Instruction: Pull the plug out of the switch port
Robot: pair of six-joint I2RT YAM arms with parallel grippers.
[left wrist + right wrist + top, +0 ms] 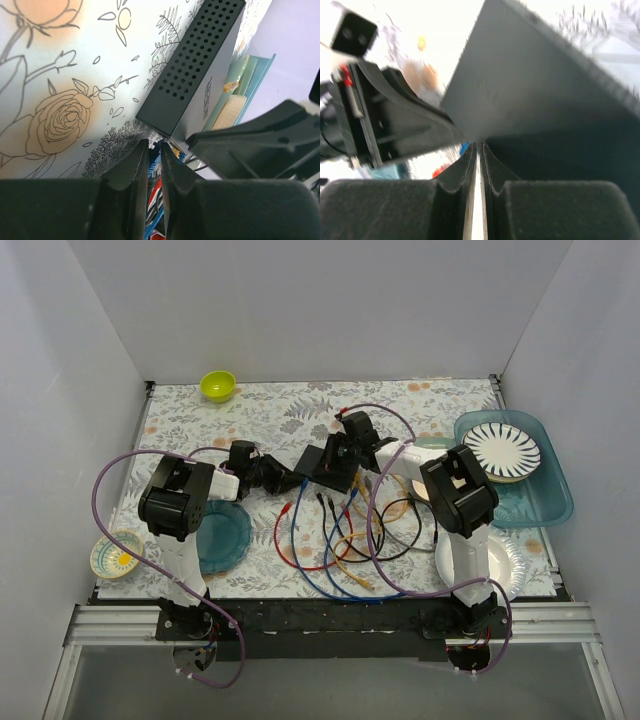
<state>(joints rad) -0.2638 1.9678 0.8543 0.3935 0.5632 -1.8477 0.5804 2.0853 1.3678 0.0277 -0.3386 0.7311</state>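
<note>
Evidently the switch [327, 466] lies angled at mid-table, its cables [345, 540] fanning toward 6 o'clock. The right jaws, nearly closed, reach over it to its front side, left of the middle, likely to steady it. The left jaws form a narrow slit at its 9 o'clock corner, probably seeking a plug, though I cannot tell whether they grip one.
</note>
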